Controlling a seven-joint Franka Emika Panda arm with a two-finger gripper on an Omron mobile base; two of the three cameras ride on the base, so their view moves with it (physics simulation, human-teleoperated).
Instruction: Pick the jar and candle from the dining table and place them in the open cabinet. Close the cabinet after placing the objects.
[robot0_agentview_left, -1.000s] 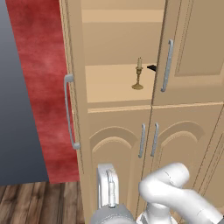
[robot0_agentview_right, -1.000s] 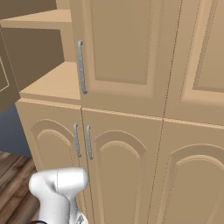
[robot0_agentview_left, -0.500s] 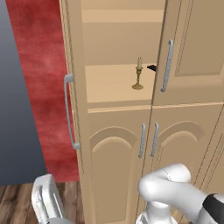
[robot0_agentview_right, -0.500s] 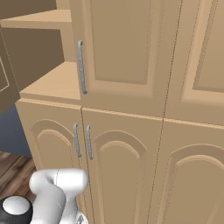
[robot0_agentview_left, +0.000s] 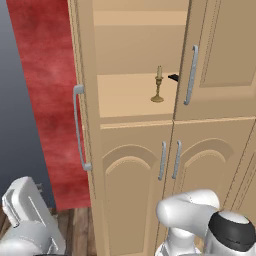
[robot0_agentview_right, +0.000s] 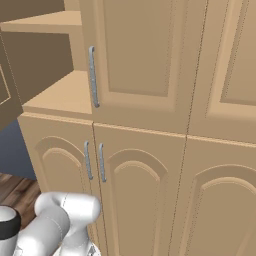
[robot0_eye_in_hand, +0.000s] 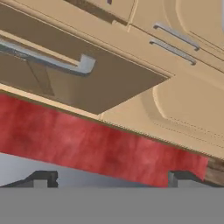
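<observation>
The candle (robot0_agentview_left: 158, 86), cream in a brass holder, stands upright on the shelf of the open cabinet (robot0_agentview_left: 135, 165), near the shelf's right side. The cabinet's upper left door (robot0_agentview_left: 85, 60) stands swung out, edge-on to the left base view. My gripper (robot0_eye_in_hand: 113, 179) is open with nothing between its fingertips (robot0_eye_in_hand: 43, 178). It points at the outer face of that open door (robot0_eye_in_hand: 92, 83) and its silver handle (robot0_eye_in_hand: 48, 59). The white hand (robot0_agentview_left: 22, 207) hangs low, left of the cabinet and well below the shelf. The jar and the dining table are out of view.
A small flat black object (robot0_agentview_left: 173, 77) lies on the shelf behind the candle. The upper right door (robot0_agentview_left: 220, 55) and the arched lower doors (robot0_agentview_right: 135, 190) are shut. A red wall (robot0_agentview_left: 45, 90) stands left of the cabinet, with wood floor (robot0_agentview_left: 75, 225) below.
The hand has swung from the bottom middle of the left base view to its lower left corner. The candle and the doors have not moved.
</observation>
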